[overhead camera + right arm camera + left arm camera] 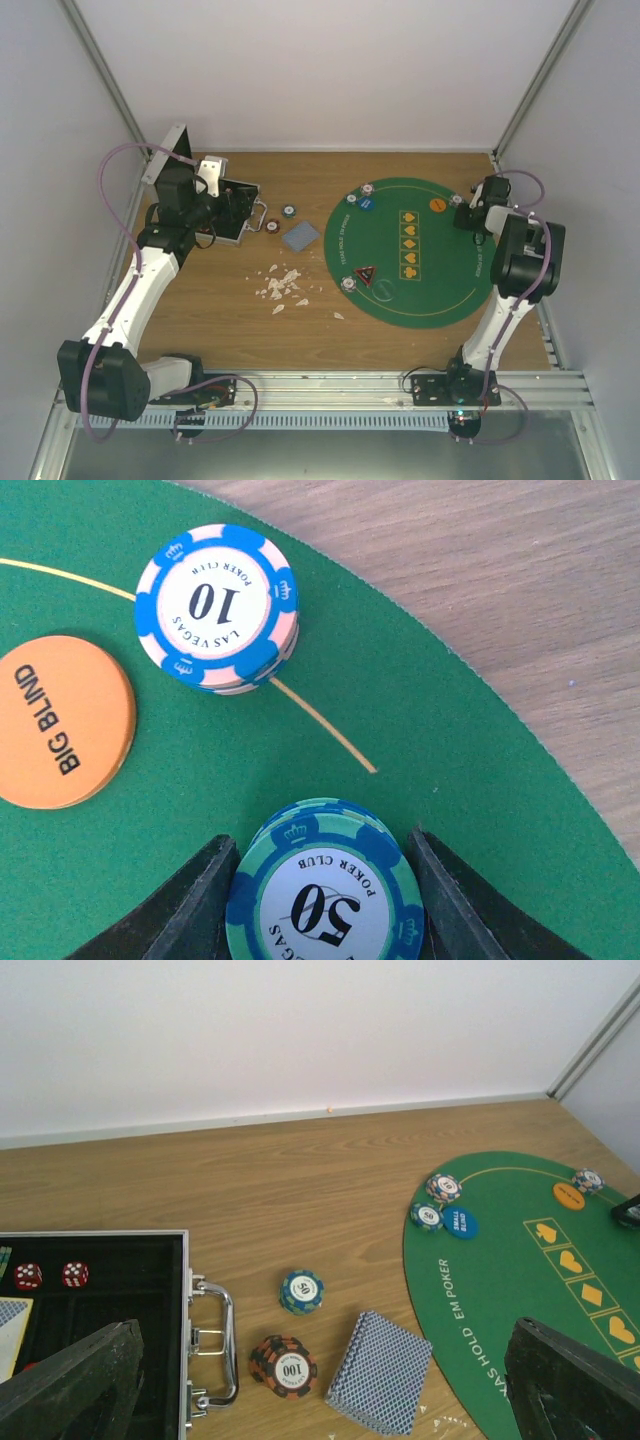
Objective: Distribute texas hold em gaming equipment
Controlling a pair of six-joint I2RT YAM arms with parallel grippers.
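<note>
**A:** What is the overhead view giving you?

**B:** My left gripper [230, 206] is hovering over the open aluminium case [243, 236]. My right gripper [468, 213] is reaching down at the far right rim of the round green felt mat [440, 290], and the wrist is hiding its jaws.

**A:** And the left wrist?

**B:** My fingers [70, 1385] are standing wide, holding nothing. The case is running out of frame. The grey-blue-backed card deck [380, 1372] is lying on the wood.

**A:** The right wrist?

**B:** I am pinching the green-and-blue 50 chip stack [325, 900], which is cropped at the bottom. I cannot tell whether it is touching the felt.
</note>
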